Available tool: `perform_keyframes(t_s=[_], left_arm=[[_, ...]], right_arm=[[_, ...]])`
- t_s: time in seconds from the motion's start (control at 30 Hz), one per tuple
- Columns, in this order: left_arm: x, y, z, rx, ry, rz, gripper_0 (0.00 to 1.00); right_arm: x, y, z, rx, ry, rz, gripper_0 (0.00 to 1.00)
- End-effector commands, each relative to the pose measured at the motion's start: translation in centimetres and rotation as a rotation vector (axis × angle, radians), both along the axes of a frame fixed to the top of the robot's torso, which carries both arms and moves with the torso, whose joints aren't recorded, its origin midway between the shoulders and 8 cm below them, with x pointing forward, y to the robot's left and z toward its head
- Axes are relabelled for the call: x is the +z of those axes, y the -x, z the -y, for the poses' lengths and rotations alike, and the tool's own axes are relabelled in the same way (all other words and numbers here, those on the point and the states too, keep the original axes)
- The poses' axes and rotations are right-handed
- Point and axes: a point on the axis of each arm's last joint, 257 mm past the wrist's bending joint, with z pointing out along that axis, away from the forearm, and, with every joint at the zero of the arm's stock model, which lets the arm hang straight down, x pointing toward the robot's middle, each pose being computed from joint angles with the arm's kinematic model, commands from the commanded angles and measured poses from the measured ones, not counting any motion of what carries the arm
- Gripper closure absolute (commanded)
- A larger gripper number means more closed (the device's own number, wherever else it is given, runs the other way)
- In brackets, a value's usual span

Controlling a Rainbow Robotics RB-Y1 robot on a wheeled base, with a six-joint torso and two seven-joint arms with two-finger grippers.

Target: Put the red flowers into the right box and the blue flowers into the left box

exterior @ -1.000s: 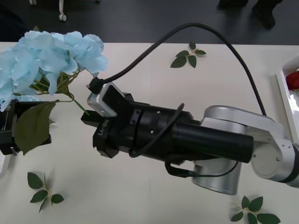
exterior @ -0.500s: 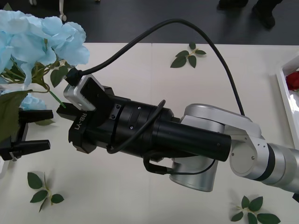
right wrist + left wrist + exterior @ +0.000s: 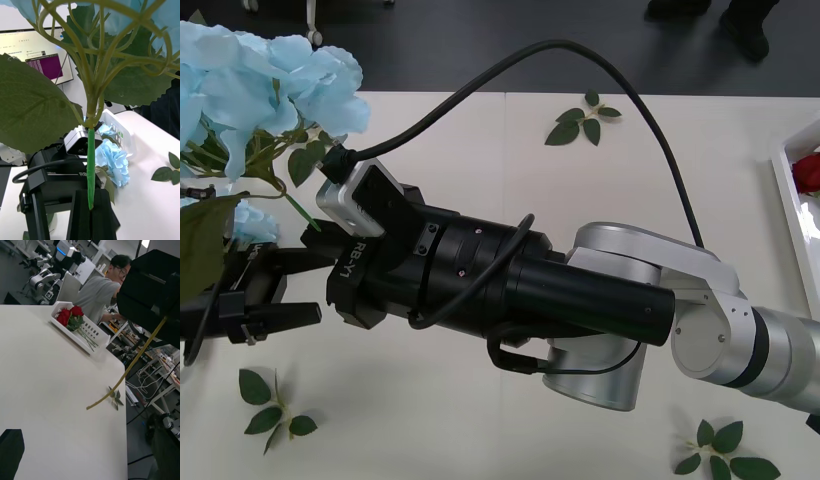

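White table top [image 3: 480,420] fills most of the front view, with small loose leaf sprigs [image 3: 582,121] lying here and there on it. Behind the table in the left wrist view is a busy room with desks, cables and machines.

The right gripper [image 3: 90,215] reaches across the table toward the robot's left side. Its black fingers are pressed tight together on the thin green stem of a blue flower [image 3: 275,85]. The stem stands up between the fingers, and the big green leaves and puffy pale blue head are held high above the table, at the far left of the front view.

The left gripper [image 3: 265,300] is held well above the left edge of the table, just beside the right one. Its two black fingers are spread apart with nothing between them. The long end of the held stem [image 3: 125,371] hangs down in front of its camera.

More blue flowers [image 3: 112,159] lie next to the left box [image 3: 120,131], and they may be partly inside it, but that is hard to tell from here.

The right box [image 3: 80,328] is far off at the other end of the table. The red flowers [image 3: 70,315] lie inside it with their stems pointing along the box. In the front view one red head peeks over its rim.
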Motion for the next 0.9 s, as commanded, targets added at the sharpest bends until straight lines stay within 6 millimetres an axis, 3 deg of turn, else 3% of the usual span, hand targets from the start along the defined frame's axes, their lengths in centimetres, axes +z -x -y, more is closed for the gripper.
perform_keyframes(t_s=[0.03, 0.77, 0.8, 0.83, 0.9], left_arm=[[1.3, -0.6, 1.6, -0.021, 0.018, 0.110, 0.00], [1.0, -1.3, 7.0, -0.088, 0.042, 0.109, 0.01], [1.0, -1.4, 7.3, -0.090, 0.043, 0.111, 0.20], [1.0, -1.4, 7.4, -0.092, 0.045, 0.111, 0.26], [1.0, -1.4, 7.8, -0.094, 0.051, 0.109, 0.46]], right_arm=[[1.9, 0.5, -0.1, 0.022, -0.033, 0.018, 1.00], [1.8, 0.4, -0.1, 0.021, -0.033, 0.010, 1.00], [1.8, 0.4, -0.1, 0.021, -0.033, 0.010, 1.00], [1.8, 0.4, -0.1, 0.021, -0.033, 0.010, 1.00], [1.8, 0.4, -0.1, 0.021, -0.033, 0.010, 1.00]])
